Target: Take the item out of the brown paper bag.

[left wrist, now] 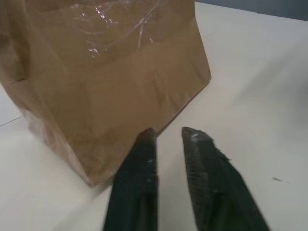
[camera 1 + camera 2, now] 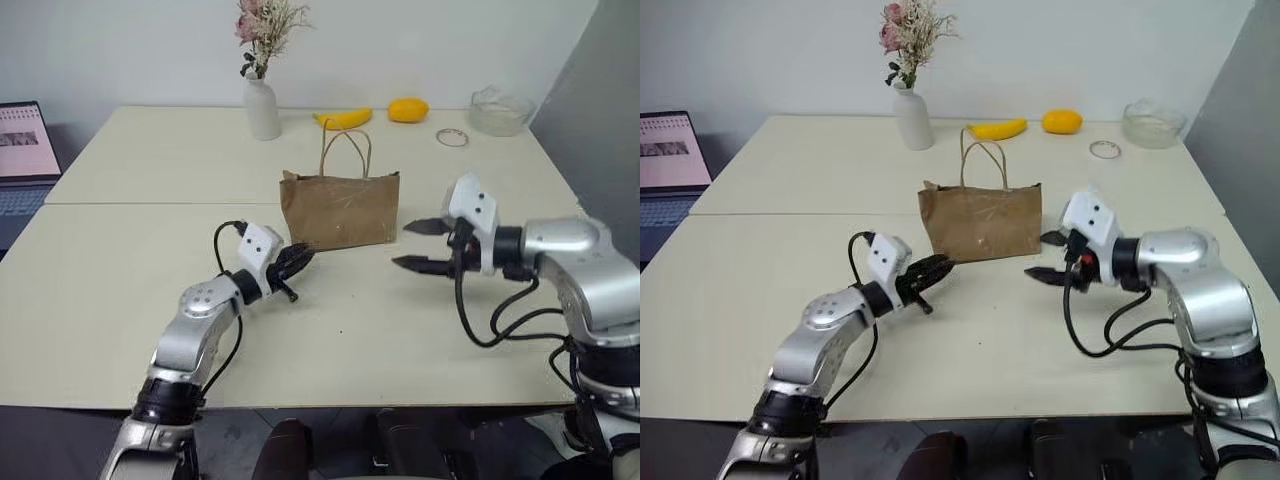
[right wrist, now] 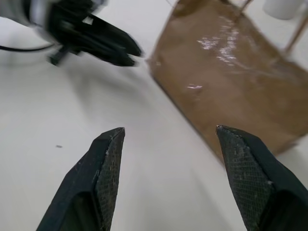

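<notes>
Brown paper bag: upright mid-counter, handles up, contents unseen, nothing yet removed. Left claw: pressed nearly together, empty, at bag's lower corner. Right claw: spread, empty, just beside bag's other side. Extraction remains.

The brown paper bag is crinkled kraft brown with thin tan cord handles and a pale glossy patch on its side. It stands on a cream table. Both grippers — left gripper and right gripper — have black fingers on white and silver housings. Behind: a white vase of pink and beige dried flowers, a yellow banana, an orange-yellow fruit, a clear glass bowl
</notes>
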